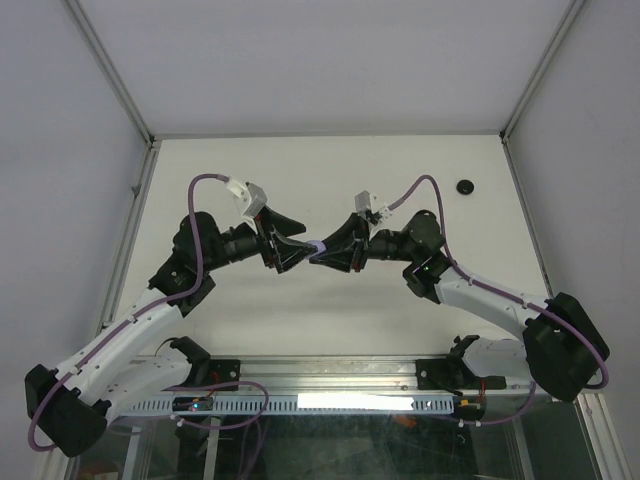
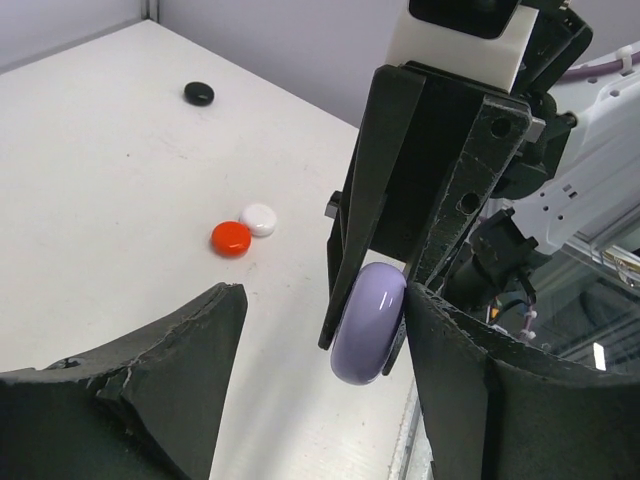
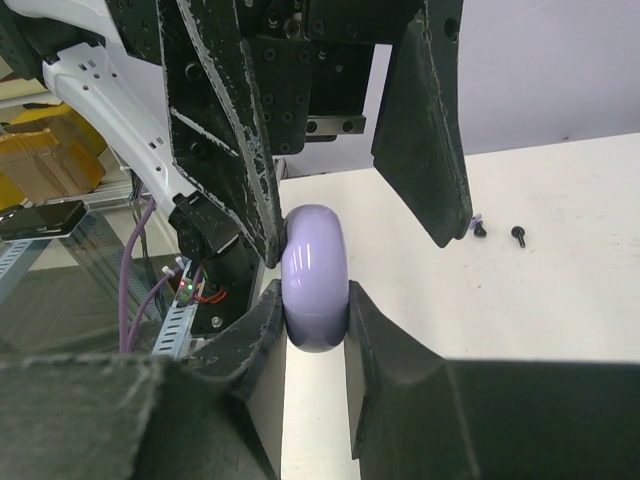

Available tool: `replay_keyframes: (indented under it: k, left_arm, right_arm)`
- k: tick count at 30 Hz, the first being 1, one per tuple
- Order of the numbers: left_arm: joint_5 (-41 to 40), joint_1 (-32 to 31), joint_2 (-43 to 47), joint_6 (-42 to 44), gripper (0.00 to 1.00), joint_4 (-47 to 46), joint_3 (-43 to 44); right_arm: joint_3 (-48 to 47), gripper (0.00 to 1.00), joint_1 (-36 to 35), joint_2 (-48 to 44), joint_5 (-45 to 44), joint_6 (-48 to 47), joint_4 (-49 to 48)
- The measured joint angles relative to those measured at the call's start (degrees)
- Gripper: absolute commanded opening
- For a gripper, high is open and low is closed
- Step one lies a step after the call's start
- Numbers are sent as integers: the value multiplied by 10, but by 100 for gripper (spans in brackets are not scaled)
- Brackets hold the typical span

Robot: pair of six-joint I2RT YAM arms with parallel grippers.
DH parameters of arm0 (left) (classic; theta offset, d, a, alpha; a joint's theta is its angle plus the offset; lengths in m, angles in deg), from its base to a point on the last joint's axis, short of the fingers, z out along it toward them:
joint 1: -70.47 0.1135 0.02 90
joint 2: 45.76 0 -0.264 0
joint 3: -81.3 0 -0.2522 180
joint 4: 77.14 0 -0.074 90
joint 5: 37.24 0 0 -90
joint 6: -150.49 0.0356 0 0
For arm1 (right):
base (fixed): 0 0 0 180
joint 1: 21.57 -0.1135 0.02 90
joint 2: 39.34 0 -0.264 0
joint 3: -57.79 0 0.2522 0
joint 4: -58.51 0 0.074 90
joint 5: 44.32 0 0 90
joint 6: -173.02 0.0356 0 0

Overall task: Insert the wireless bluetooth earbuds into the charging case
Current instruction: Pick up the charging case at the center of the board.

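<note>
Your right fingers (image 3: 250, 345) are clamped on the lavender charging case. They press its two broad faces and hold it on edge in the air above the bench (image 3: 560, 290). From the right wrist its long axis runs straight up and down, and its rounded upper rim pokes free above the fingertips. From the left wrist it leans a little. It is a smooth, glossy, pebble-like disc with soft rounded edges.

Your left fingers (image 2: 180, 380) stand apart, one on each side of the case. One of them lies against its rim or just beside it; the views do not settle which. Both pairs of fingers are matt black, rough-surfaced wedges with scuffed edges. In the top view the two pairs meet over the middle of the white bench.

Farther off, the red case (image 2: 231, 238) and the white case (image 2: 259, 219) lie flat side by side, touching or nearly so. The black case (image 2: 198, 94) lies flat, well apart from them. Two small earbuds, one black and one black and purple, lie on the bench.
</note>
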Motion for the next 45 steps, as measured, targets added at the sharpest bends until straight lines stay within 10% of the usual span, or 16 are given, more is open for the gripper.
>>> replay_keyframes:
  k: [14, 24, 34, 45]
  left_arm:
    - [70, 0, -17, 14, 44, 11, 3]
    - [119, 0, -27, 12, 1, -2, 6]
    - [117, 0, -22, 6, 0, -31, 3]
    - [108, 0, -16, -4, 0, -62, -3]
  right_arm:
    - [-8, 0, 0, -5, 11, -28, 37]
    - [-9, 18, 0, -5, 19, -29, 51]
    - [-9, 37, 0, -6, 14, -3, 18]
    - [0, 33, -1, -5, -8, 35, -31]
